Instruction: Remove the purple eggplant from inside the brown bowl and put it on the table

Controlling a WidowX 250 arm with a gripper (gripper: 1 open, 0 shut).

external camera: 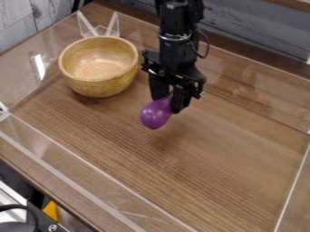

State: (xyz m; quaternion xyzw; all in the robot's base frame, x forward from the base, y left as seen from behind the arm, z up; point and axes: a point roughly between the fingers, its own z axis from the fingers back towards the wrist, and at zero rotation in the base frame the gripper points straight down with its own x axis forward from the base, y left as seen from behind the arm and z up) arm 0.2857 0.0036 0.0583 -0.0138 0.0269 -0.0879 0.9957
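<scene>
Purple glossy toy eggplant [154, 114] clamped in black gripper [166, 102], hanging fat-end down (bowl emptied) just above wood-grain table [218, 163].

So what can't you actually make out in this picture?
- Upper part of the purple eggplant: hidden by the claw closed around it.
- Whether the eggplant touches the table: this single view cannot tell.
- The arm above the claw: cut off by the top edge.
- Brown bowl: near inner wall hidden by its rim.
</scene>
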